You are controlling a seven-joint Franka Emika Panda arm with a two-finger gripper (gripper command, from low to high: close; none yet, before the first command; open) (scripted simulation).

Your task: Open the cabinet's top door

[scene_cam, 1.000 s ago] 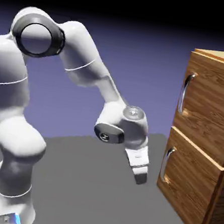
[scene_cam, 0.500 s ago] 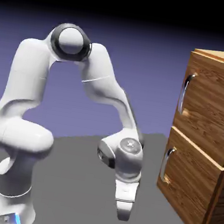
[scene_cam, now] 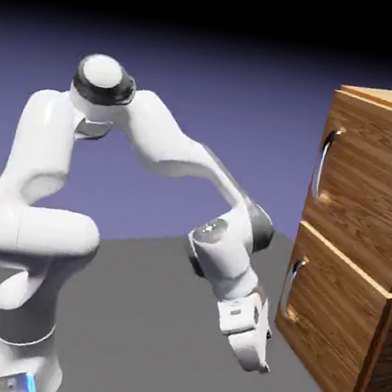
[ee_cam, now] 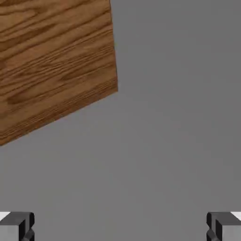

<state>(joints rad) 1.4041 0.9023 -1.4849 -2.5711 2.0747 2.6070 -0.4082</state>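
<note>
**End effector low and empty, top door handle well above it**

The cabinet [scene_cam: 360, 252] stands on the grey tabletop [scene_cam: 127, 314] at the exterior view's right side, both front panels flush and closed. The top door [scene_cam: 370, 187] carries a curved vertical silver handle [scene_cam: 325, 162] near its left edge; the lower panel [scene_cam: 335, 324] has a similar handle [scene_cam: 290, 290]. The end effector [scene_cam: 254, 356] hangs low near the tabletop, just beside the lower panel and pointing down and toward the cabinet base, well below the top handle. In the hand view its 2 fingertips [ee_cam: 19, 226] sit far apart at the bottom corners with nothing between them, so it is spread wide and empty; only a corner of wood grain [ee_cam: 52, 61] and bare tabletop show.

The door looks rigid and fairly heavy, likely swinging on a hinge. The handle is smooth metal and may be slippery, so the best hold is probably mid-bar, where the gap behind it looks widest.
</note>
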